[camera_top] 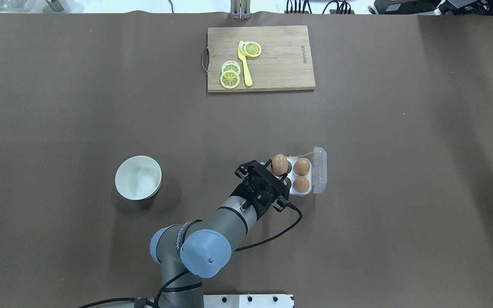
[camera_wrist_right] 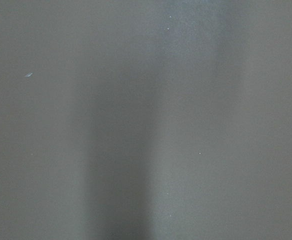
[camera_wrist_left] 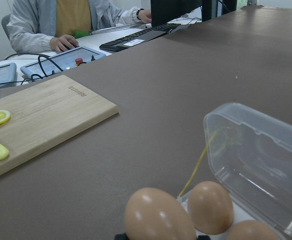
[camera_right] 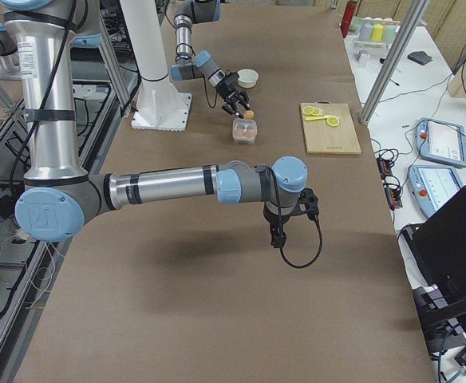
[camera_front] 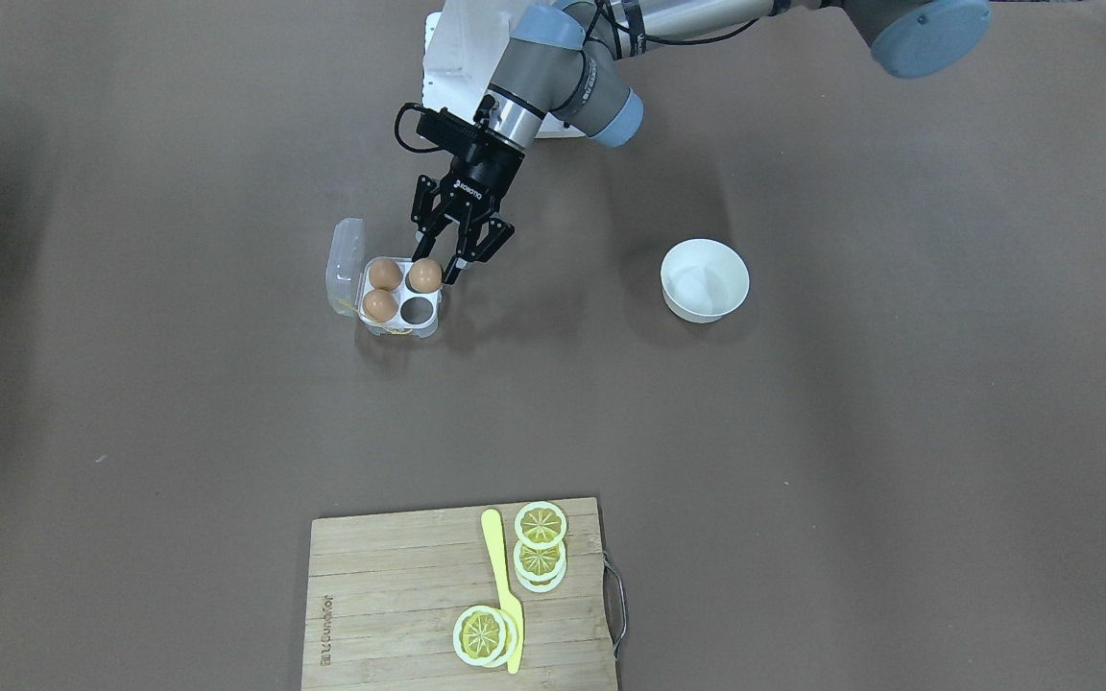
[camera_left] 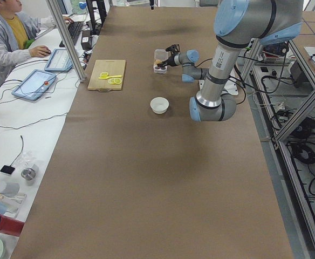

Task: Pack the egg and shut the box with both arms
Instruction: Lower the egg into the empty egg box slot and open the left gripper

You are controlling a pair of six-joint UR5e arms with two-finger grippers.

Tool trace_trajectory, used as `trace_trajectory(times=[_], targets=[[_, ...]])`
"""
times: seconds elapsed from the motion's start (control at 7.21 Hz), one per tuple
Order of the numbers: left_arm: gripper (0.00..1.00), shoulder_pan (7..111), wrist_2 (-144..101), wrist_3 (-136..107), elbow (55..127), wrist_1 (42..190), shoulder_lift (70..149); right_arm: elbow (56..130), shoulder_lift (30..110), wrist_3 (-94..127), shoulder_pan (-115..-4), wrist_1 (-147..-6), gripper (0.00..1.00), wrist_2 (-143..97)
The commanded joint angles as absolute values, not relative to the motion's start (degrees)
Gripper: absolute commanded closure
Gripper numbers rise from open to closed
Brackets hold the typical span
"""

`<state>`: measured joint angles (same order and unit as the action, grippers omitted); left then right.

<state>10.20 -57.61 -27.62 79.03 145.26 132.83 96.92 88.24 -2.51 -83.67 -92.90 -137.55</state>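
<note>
Brown-orange and smooth, the egg [camera_front: 425, 275] sits between the fingertips of the left gripper [camera_front: 438, 261], which are closed to its width and grip it on both sides. It is over the box's near cup on the side away from the lid [camera_front: 346, 259]. It rides higher than the seated eggs [camera_front: 385, 274], two of them in the cups next to the lid, so I judge it not yet settled. The box [camera_front: 436, 305] lies open, its lid standing up, and the fourth cup [camera_front: 416, 309] is bare. A white bowl [camera_front: 705, 279] stands well apart.

The right gripper [camera_right: 277, 231] hangs over bare table, far from the box. Only the right side view shows it, so I cannot tell how its fingers stand.

The step in hand looks like setting this egg down. Next it likely needs lowering until the cup bears it, then the fingers spread and lift straight up so the light box is not dragged. Closing would then need the right arm brought in.
</note>
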Motion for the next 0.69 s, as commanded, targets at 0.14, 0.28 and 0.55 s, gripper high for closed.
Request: trace_trajectory(times=[0.14,0.28,0.55], targets=[[1.00,10.1,-59.3,-26.8,78.8,145.4,133.0,96.7,88.2,-2.5,-83.7,-92.9,0.00,-137.5],[1.00,9.7,-59.3,-26.8,78.8,145.4,133.0,96.3,88.2,-2.5,-83.7,-92.9,0.00,-138.1],[1.00,9.3,-59.3,-26.9,78.8,145.4,133.0,95.4,88.2,-2.5,-83.7,-92.9,0.00,-138.3]])
